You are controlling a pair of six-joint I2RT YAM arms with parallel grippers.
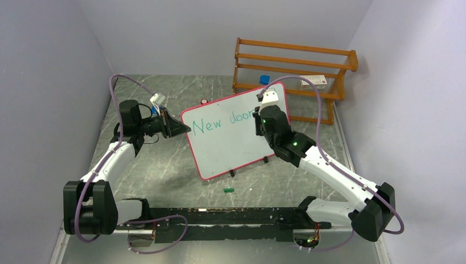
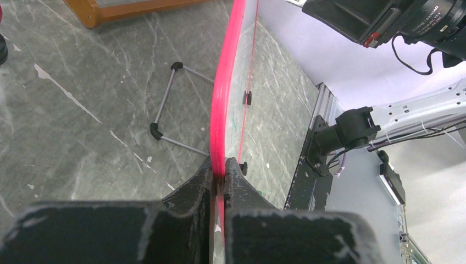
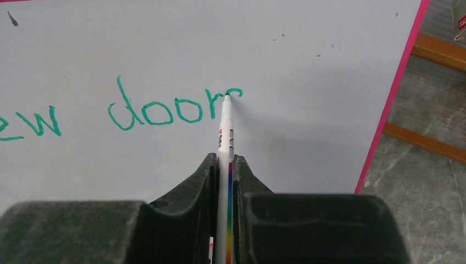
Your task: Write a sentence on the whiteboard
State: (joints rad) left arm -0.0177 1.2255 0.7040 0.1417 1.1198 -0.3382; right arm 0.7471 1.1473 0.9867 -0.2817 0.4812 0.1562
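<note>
Left pincer (image 2: 220, 175) is clamped tight on the pink rim of the whiteboard (image 1: 231, 151), gripping its left edge. The whiteboard stands mid-table, propped on small black feet and turned at an angle, with the wooden rack (image 1: 291, 71) just behind its far corner. Over on the right, the right pincer (image 3: 223, 160) is closed on a marker (image 3: 225, 124), the white barrel running out between the fingers (image 3: 192, 184) with a rainbow stripe down its side. The marker's tip is pressed to the white surface, on the partly drawn "s" just after the "r". The sentence (image 1: 222, 124) so far reads "New door" in thin green script, all on one line across the upper half of the whiteboard. Down on the grey marbled table (image 1: 165, 170), a small green cap (image 1: 228, 190) lies in front of the whiteboard, apart from it.
</note>
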